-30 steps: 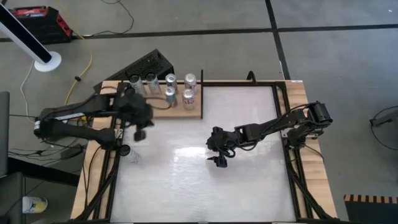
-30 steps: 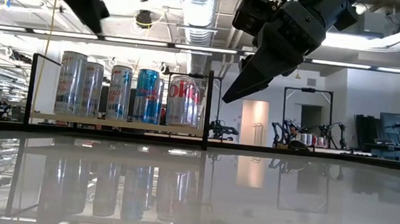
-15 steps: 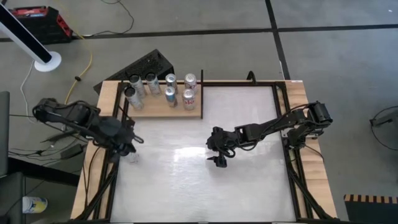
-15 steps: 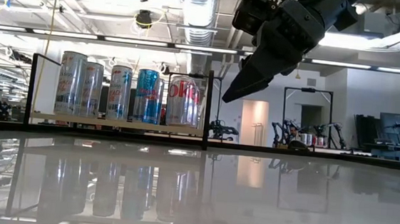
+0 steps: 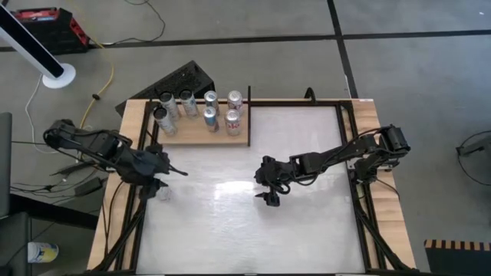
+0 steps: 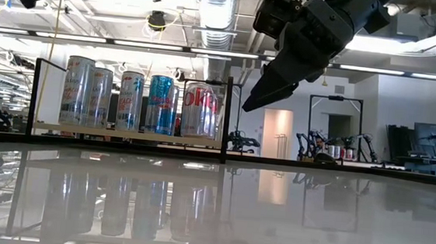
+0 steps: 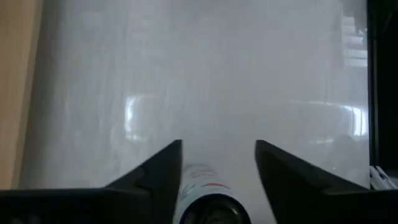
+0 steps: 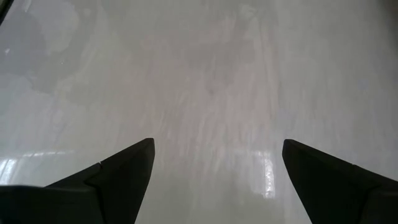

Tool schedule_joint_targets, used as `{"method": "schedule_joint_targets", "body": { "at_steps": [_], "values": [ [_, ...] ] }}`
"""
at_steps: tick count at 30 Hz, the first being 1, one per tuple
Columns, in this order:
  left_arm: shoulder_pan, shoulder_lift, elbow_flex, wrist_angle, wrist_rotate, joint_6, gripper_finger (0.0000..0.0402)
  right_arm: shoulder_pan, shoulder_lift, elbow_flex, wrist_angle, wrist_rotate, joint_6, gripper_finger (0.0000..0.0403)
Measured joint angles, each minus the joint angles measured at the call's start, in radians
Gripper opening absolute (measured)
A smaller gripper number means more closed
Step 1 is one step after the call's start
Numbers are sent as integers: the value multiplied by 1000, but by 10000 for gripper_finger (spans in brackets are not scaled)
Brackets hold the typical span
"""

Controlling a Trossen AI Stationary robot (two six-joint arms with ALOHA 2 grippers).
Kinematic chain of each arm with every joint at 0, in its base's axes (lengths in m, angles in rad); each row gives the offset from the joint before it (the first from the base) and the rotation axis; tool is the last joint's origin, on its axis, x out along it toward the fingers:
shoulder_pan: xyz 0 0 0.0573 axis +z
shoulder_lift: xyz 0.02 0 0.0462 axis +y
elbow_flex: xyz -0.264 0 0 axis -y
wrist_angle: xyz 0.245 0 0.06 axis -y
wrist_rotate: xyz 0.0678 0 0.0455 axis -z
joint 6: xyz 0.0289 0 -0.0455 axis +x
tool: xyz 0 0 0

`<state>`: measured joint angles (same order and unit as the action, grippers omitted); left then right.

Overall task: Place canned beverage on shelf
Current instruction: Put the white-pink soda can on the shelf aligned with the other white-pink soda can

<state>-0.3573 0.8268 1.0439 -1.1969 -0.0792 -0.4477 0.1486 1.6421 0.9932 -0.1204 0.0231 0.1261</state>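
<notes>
Shelf (image 5: pixel 201 136), seven cans (one more loose)

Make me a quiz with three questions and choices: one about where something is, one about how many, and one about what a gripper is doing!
1. In the high view, where on the table is the shelf?
A. upper left corner
B. middle
C. lower right corner

2. How many cans stand on the shelf?
A. three
B. seven
C. twelve

3. How are the right gripper fingers?
A. open and empty
B. shut on a can
C. shut on the shelf

Answers:
1 A, the wooden board lies against the table's upper left edges.
2 B, four cans stand in the back row and three in front.
3 A, the right wrist view shows the fingers wide apart with only bare table between them.
</notes>
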Motion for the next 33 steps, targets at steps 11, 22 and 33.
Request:
{"method": "schedule_joint_targets", "body": {
  "at_steps": [11, 22, 33],
  "values": [
    [0, 133, 0, 1, 30, -7, 321, 8, 0, 0, -3, 0, -6, 379],
    [0, 207, 0, -199, -26, -207, 327, 15, 0, 0, 44, 0, 5, 379],
    [-30, 202, 0, -228, 55, -331, 327, 74, 0, 0, 42, 0, -1, 379]
  ]
}}
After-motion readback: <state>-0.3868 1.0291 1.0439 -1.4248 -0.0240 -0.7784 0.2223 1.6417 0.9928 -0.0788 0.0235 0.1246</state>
